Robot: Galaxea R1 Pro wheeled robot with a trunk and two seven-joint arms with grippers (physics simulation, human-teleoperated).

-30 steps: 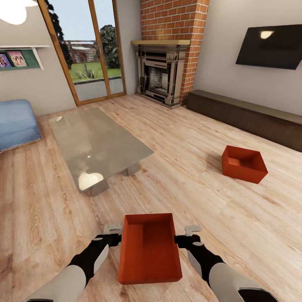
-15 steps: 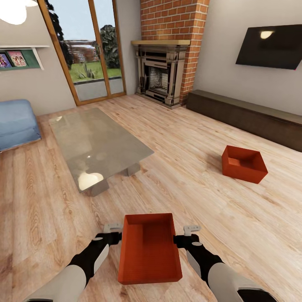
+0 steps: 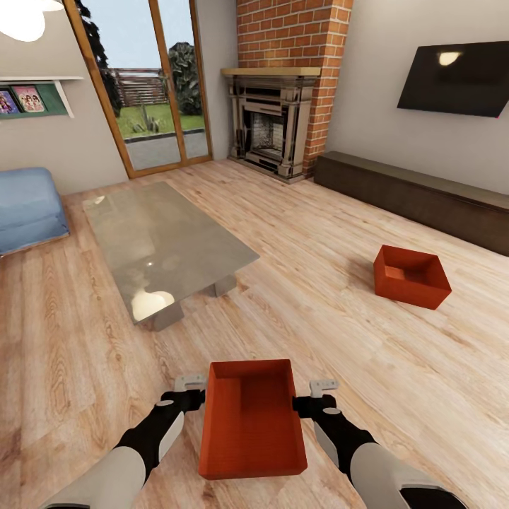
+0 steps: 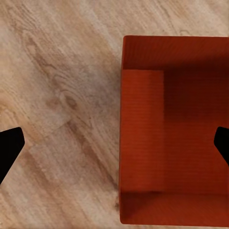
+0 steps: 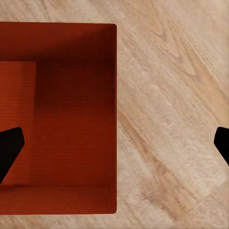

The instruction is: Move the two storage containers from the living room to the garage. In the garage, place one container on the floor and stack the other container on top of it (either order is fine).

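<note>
The left gripper (image 3: 192,393), fingers spread wide, straddles the left wall of the near storage container (image 3: 252,420) on the wood floor (image 3: 85,339). The right gripper (image 3: 311,397), equally open, straddles its right wall. The second container (image 3: 411,276) sits well apart to the right, near the low dark cabinet (image 3: 424,198).

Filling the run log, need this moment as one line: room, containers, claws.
room: living room | near container: straddled by both claws | left claw: open | right claw: open | far container: on wood floor
</note>
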